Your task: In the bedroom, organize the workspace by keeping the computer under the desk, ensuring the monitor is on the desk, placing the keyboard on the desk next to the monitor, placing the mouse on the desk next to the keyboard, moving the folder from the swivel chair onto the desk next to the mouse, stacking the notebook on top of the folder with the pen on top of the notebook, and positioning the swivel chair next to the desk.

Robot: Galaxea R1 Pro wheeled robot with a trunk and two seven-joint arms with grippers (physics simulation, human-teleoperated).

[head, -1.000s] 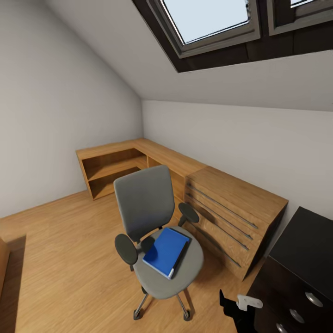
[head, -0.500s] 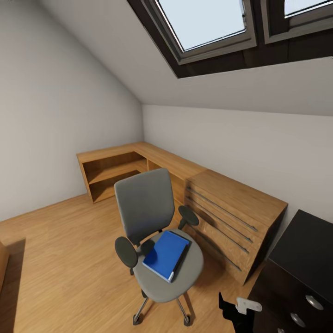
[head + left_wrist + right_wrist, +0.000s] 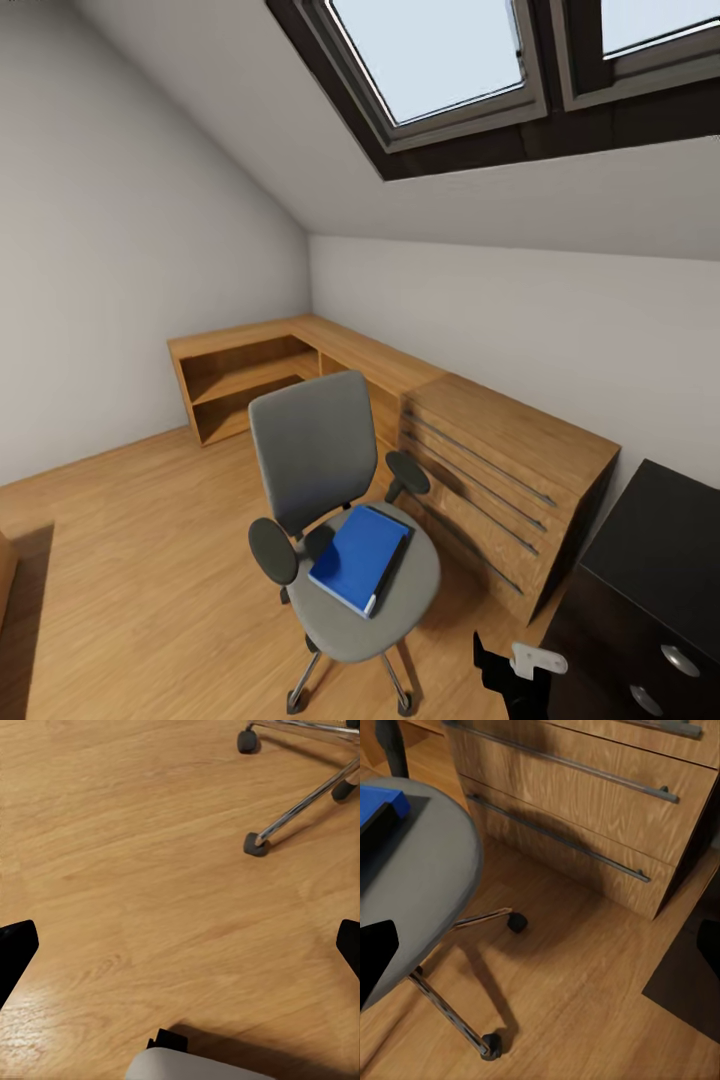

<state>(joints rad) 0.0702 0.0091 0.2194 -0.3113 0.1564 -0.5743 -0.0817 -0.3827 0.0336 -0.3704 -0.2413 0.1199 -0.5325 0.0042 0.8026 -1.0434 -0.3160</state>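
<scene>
We are facing the swivel chair [image 3: 340,520], standing on the wooden floor [image 3: 130,560] just beside the light wooden drawer chest [image 3: 500,470]. The folder [image 3: 358,557] is lying flat on the chair seat, around the seat's middle, one corner near the right armrest; it is sitting there because the move to the desk is not yet done. The desk [image 3: 655,560] is showing as a black top and drawer front at the lower right corner of the head view, near the chest.

In the left wrist view the left gripper [image 3: 180,945] is hanging over bare floor, its fingers spread wide, gripping nothing; chrome chair legs and castors are lying ahead of it. In the right wrist view the right gripper [image 3: 544,945] is also spread wide and empty, looking past the seat edge, with a blue corner of the folder on it, toward the chest drawers.

We are judging the next step as reaching for the folder.
</scene>
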